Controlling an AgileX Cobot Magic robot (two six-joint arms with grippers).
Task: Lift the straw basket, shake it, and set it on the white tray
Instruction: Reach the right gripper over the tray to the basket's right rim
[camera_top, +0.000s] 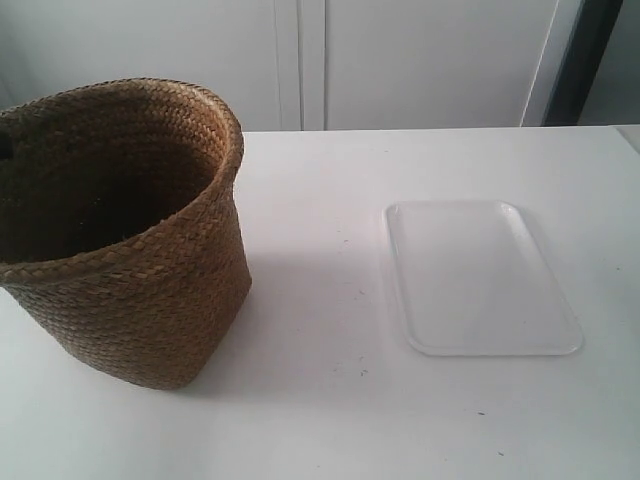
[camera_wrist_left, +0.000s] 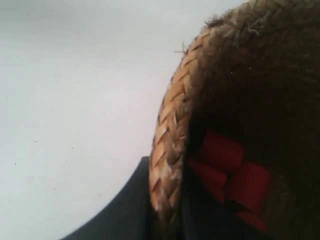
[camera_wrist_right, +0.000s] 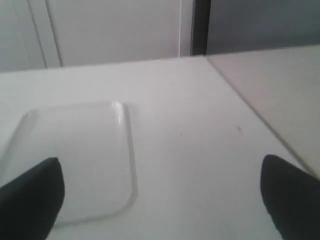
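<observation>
The straw basket (camera_top: 150, 300) is at the exterior view's left, tilted, with its dark mouth facing the camera. In the left wrist view its braided rim (camera_wrist_left: 170, 130) runs between two dark fingers, one outside the wall and one inside. My left gripper (camera_wrist_left: 167, 215) is shut on that rim. The white tray (camera_top: 480, 275) lies flat and bare on the table to the right of the basket, well apart from it. My right gripper (camera_wrist_right: 160, 200) hangs open above the table next to the tray (camera_wrist_right: 75, 155), its fingers (camera_wrist_right: 30, 195) wide apart with nothing between them.
Red pieces (camera_wrist_left: 225, 170) show inside the basket in the left wrist view. The white table (camera_top: 330, 400) ends at a back edge in front of white cabinet doors (camera_top: 420, 60). A side edge of the table (camera_wrist_right: 260, 125) runs past the right gripper.
</observation>
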